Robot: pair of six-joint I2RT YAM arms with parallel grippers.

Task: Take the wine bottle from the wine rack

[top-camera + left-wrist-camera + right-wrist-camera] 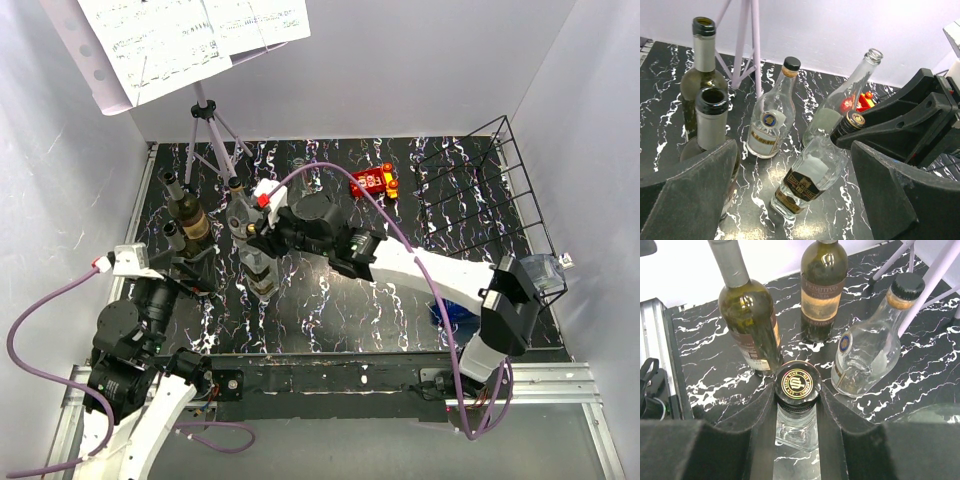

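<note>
1. The wine rack point(480, 195) stands at the far right of the worktop point(330, 300), and no bottle shows in it from above.
2. The wine bottle point(810, 172) is clear glass with a black-and-gold label and cap. It is well apart from the rack, at the left of the worktop among other bottles.
3. The right gripper point(796, 395) is clamped on its neck just under the cap, one finger on each side.
4. The left gripper point(793, 145) is spread wide and holds nothing, facing the bottle from the near side.
5. Close neighbours are two dark green bottles point(752, 315), a flask-shaped bottle point(865, 350) with a black stopper, and an open-necked clear bottle point(845, 100) just behind.
6. Judged step: the lift off the rack looks done and the set-down is in hand. The base seems at or near the worktop, though contact cannot be confirmed.
7. The bottle appears to lean in the left wrist view — that is the camera's angle.
8. The next move calls for opening the right gripper. Then it can back away to the right, clear of the flask-shaped bottle or the dark ones.
</note>
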